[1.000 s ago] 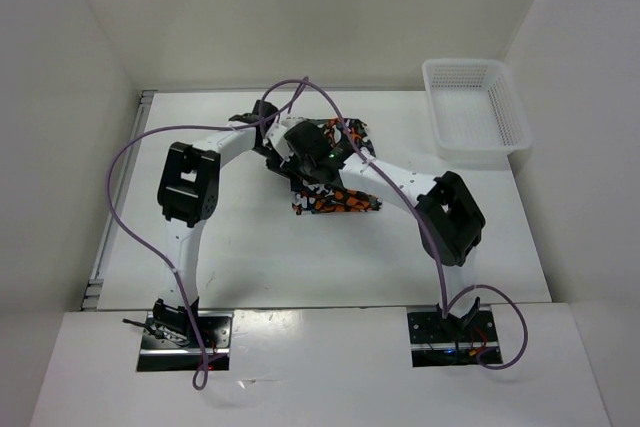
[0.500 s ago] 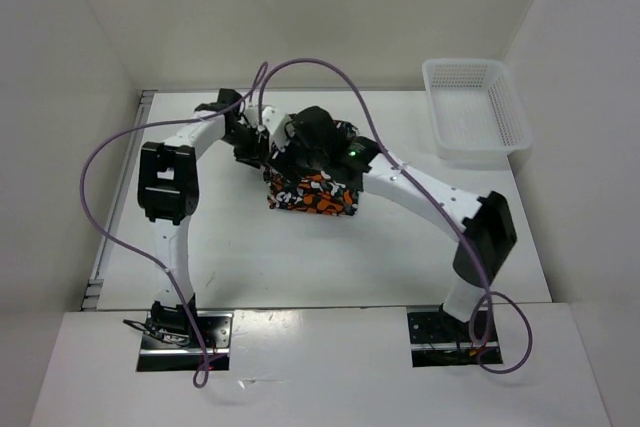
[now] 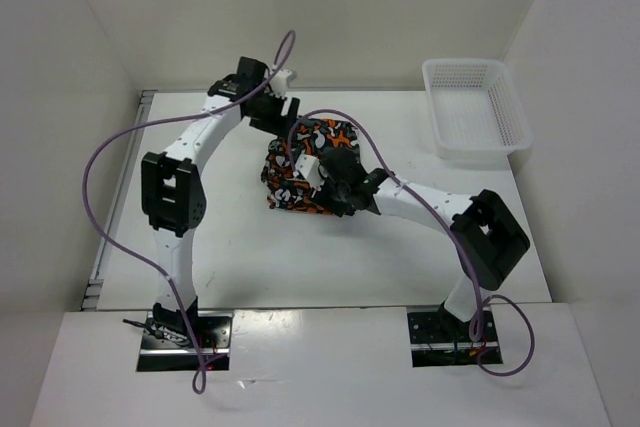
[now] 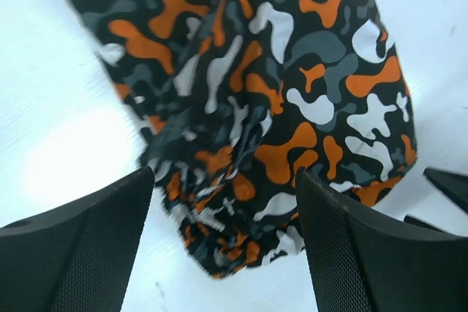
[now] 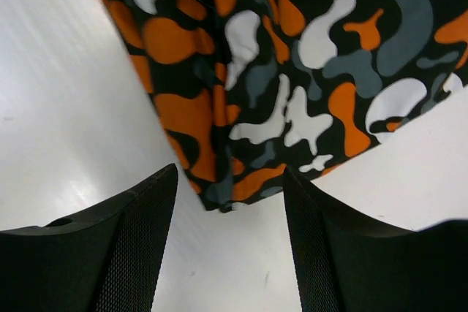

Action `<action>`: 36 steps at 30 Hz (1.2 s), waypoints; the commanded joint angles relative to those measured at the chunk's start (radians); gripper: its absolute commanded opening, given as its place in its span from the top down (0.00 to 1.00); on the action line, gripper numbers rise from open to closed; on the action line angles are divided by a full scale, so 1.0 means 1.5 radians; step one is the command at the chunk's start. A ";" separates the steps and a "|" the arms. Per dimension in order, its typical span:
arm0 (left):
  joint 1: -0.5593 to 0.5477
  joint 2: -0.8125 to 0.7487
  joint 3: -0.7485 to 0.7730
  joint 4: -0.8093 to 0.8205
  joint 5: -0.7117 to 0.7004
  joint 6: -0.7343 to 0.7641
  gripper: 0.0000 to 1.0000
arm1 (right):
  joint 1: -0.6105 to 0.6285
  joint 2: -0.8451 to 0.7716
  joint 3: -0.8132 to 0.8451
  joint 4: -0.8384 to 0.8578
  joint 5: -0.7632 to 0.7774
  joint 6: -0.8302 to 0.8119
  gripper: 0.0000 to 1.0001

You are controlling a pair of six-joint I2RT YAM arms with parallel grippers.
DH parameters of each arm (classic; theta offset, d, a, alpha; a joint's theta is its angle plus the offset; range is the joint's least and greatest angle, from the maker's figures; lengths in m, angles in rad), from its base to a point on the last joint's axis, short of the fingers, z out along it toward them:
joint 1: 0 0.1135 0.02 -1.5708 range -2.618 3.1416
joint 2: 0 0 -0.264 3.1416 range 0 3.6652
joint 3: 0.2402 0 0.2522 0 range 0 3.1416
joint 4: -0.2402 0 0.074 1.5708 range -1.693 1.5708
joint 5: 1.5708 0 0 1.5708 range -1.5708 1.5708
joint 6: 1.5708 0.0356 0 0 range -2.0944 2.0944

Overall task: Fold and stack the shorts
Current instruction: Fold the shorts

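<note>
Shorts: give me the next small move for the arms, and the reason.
Probably lower both grippers to the cloth and close them. The shorts lie as a folded bundle on the table; the left gripper and right gripper hang open over its edges, holding nothing, so they must still grip the cloth to go on with the fold.

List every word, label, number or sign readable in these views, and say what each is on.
No readable text in any view.
The shorts carry only a camouflage print, with no lettering or tag showing.
The basket and table show no label or marking.
</note>
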State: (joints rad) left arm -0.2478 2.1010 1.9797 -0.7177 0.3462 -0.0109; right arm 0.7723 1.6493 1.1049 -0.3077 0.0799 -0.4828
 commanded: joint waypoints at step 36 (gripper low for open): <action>0.011 -0.103 -0.181 0.052 -0.148 0.007 0.00 | -0.185 -0.029 0.009 0.035 -0.148 0.179 0.65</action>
State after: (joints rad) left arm -0.2413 2.0155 1.7672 -0.6426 0.0856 -0.0032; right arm 0.5537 1.6386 1.0851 -0.2218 -0.0196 -0.3893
